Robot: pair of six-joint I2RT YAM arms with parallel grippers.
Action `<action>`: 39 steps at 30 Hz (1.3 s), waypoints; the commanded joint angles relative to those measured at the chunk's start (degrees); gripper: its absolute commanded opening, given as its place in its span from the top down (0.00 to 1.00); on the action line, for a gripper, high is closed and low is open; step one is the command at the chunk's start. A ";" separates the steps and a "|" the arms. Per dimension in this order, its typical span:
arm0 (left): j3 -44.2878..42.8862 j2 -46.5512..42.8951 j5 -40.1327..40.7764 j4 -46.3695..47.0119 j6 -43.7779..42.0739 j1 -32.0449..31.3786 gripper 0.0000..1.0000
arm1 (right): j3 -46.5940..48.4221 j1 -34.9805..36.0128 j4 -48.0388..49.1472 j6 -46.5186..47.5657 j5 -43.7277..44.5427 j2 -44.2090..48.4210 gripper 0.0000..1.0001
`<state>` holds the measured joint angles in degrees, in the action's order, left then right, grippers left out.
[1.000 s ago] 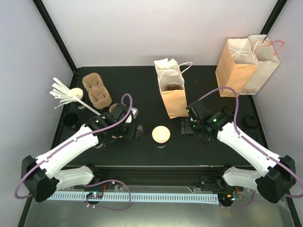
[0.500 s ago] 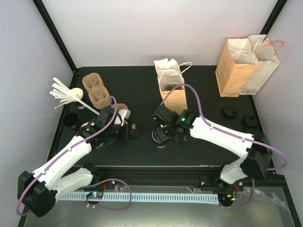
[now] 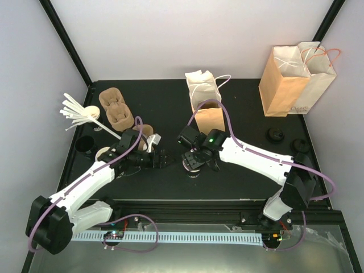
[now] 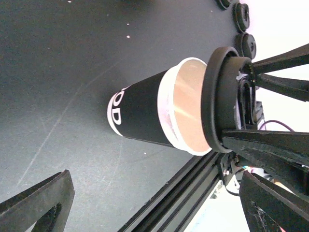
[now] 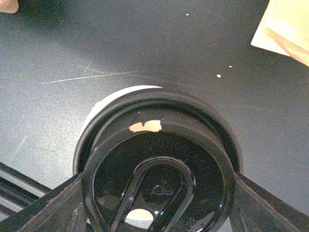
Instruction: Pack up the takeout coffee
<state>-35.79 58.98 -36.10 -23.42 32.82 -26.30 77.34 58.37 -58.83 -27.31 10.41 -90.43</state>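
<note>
The takeout coffee cup (image 4: 145, 118), black-sleeved with a cream rim, stands near the table's front edge. It is mostly hidden under my right gripper (image 3: 193, 160) in the top view. That gripper (image 5: 157, 193) is shut on a round black lid (image 5: 159, 145). The lid (image 4: 219, 96) is just above the cup's mouth, slightly off-centre. A sliver of the cup's white rim (image 5: 104, 104) shows past the lid's edge. My left gripper (image 3: 163, 159) is open just left of the cup, nothing between its fingers (image 4: 38, 203).
An open brown paper bag (image 3: 209, 118) stands just behind the cup. Two more bags (image 3: 296, 79) stand at the back right. Loose black lids (image 3: 276, 135) lie at the right. Cardboard carriers (image 3: 116, 108) and white stirrers (image 3: 77, 111) lie at the left.
My right arm swung left from beside the bag to over the cup, carrying the lid. The cup's open cream top is now just under the lid. The left gripper shifted slightly toward the cup.
</note>
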 commanded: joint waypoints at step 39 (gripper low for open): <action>5.10 18.11 -14.86 24.98 8.56 -1.90 0.74 | -0.25 0.45 2.05 2.86 -2.21 -4.44 0.25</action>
<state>-29.91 75.37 -49.52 -2.09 40.71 -27.24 77.30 58.43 -56.36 -25.39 7.46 -93.49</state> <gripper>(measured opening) 0.273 0.755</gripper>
